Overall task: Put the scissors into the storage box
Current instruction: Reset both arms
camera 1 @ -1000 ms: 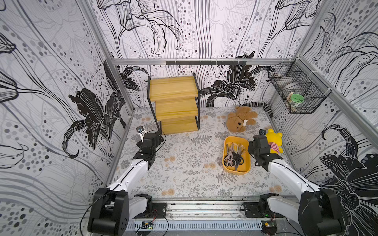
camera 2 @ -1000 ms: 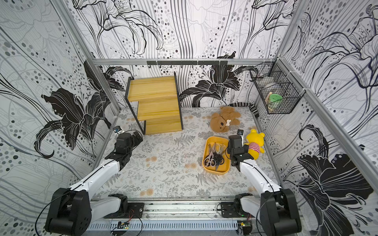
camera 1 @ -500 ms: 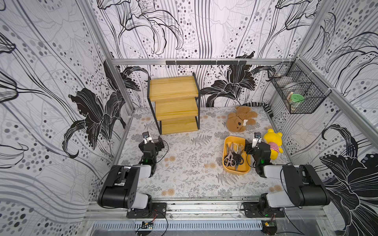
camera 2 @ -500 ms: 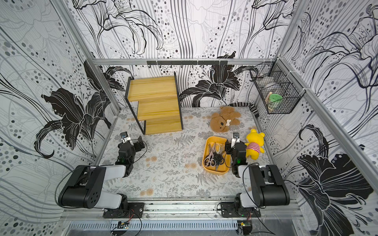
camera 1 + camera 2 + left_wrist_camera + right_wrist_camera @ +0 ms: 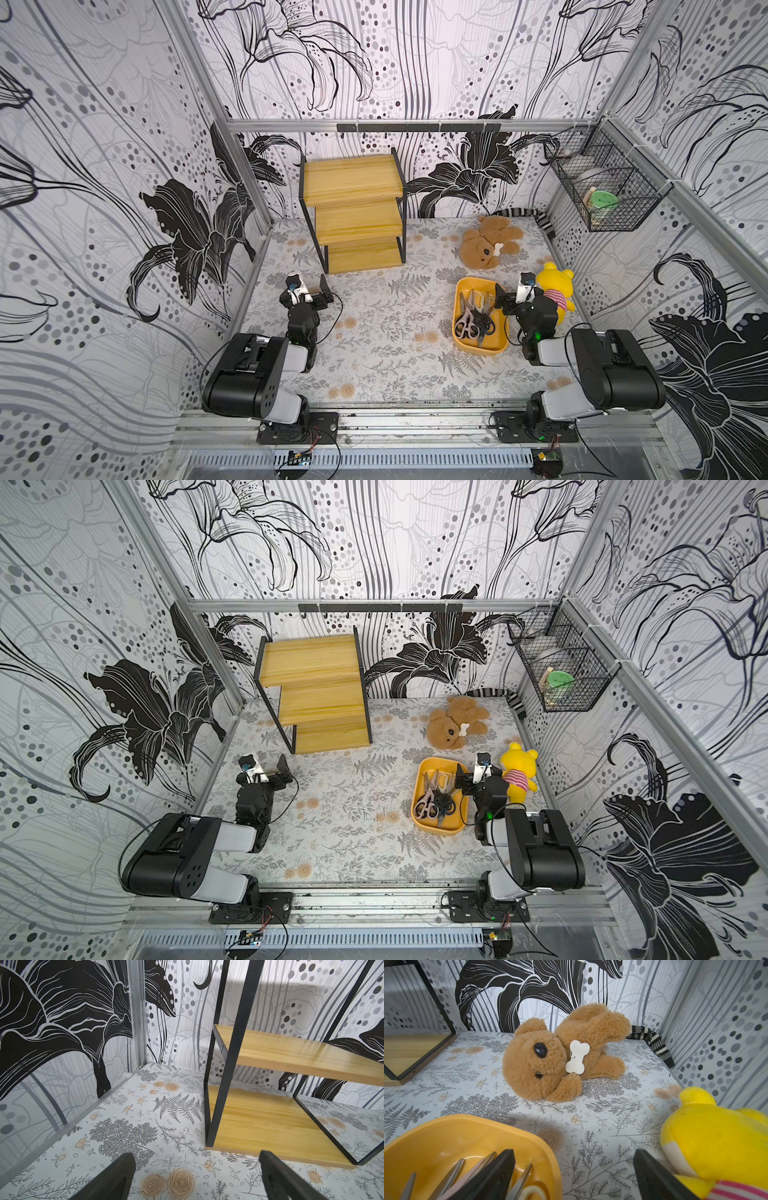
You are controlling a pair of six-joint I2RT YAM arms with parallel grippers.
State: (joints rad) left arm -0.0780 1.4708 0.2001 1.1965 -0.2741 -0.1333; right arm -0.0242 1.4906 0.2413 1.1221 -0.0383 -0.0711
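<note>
Looking at the storage box, we find the scissors heaped inside it, their long axes running along the box's own length. Most blades point to the box's far end and the handles to its near end. Our right gripper stands spread wide and empty at the box's right rim, with one finger over that rim and the other just beside the yellow plush toy. Beyond the box's far end lies a brown teddy bear. Well apart from the box on its left, our left gripper is spread wide and empty, facing the wooden shelf.
</note>
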